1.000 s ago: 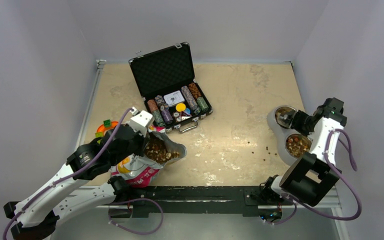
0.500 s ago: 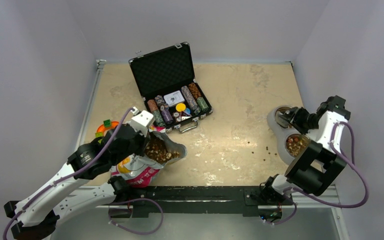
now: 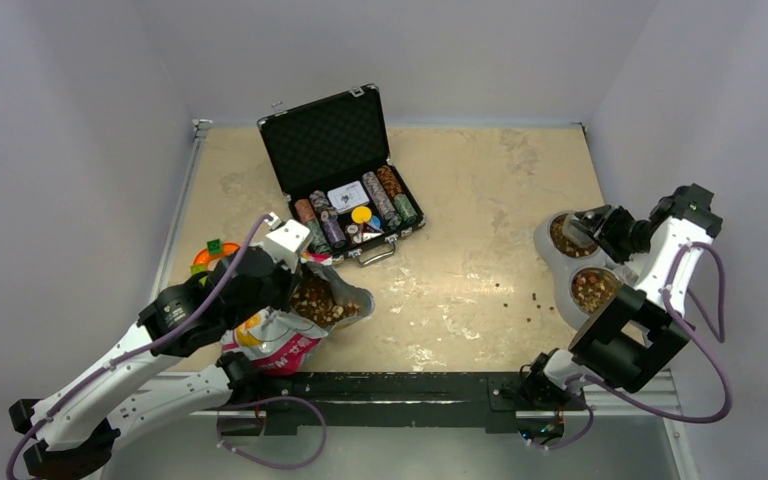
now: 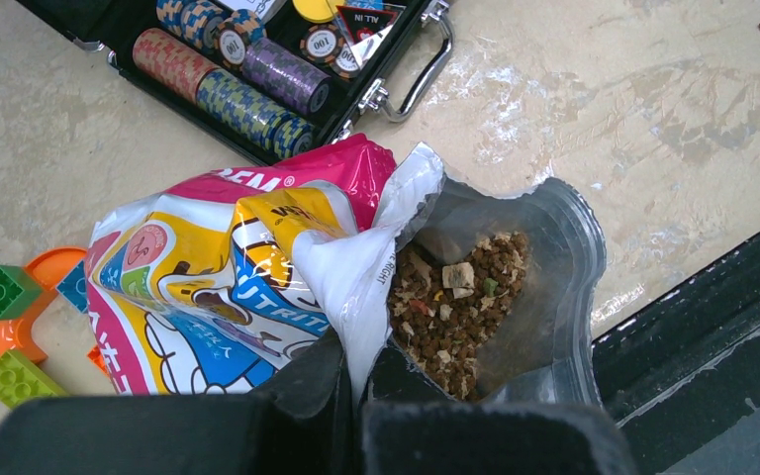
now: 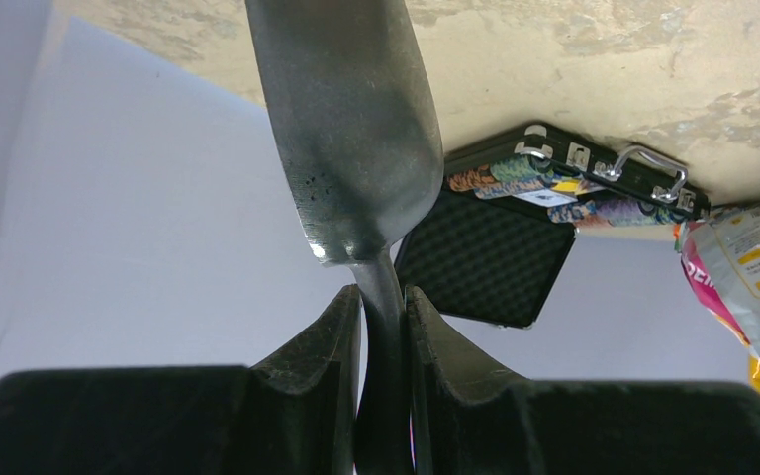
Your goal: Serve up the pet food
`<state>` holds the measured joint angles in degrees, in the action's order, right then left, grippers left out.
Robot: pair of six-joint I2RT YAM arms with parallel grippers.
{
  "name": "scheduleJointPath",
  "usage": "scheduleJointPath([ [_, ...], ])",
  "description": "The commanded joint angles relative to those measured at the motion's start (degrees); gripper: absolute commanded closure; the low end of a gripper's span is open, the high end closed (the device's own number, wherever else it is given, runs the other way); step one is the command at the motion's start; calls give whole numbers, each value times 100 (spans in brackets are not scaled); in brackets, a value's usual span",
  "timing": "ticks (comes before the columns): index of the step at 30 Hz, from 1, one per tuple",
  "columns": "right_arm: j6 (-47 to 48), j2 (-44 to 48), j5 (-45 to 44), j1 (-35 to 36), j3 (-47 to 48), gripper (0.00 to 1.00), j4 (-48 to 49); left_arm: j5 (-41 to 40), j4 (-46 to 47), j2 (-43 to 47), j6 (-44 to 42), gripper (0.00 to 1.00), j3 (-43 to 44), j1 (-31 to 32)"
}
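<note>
The printed pet food bag lies open at the near left, with brown kibble showing in its mouth. My left gripper is shut on the bag's white rim. At the right stands a grey double bowl with kibble in its far well and in its near well. My right gripper is shut on the handle of a metal scoop. The scoop hangs over the far well.
An open black case of poker chips sits at the back centre. Coloured toy bricks lie left of the bag. A few loose kibble pellets are scattered on the table left of the bowl. A black rail runs along the near edge.
The right wrist has swung up and to the right, and the scoop has shifted over the far well. More kibble shows in that well now. The left arm and bag have stayed put.
</note>
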<state>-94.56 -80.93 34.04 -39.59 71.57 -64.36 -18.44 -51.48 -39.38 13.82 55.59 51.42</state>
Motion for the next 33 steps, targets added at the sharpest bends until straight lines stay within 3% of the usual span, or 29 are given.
scheduleJointPath([
  [1,-115,103,134,-71,447,100,-327,-180,424,22,-205,100,268,-9],
  [24,4,361,194,-145,515,100,-415,-147,394,31,-170,100,320,-9],
  [30,275,526,439,-162,-571,100,-1,-79,420,-12,-161,100,332,-7],
  [33,327,468,101,-180,264,100,-275,-59,311,-28,-99,100,436,-7],
])
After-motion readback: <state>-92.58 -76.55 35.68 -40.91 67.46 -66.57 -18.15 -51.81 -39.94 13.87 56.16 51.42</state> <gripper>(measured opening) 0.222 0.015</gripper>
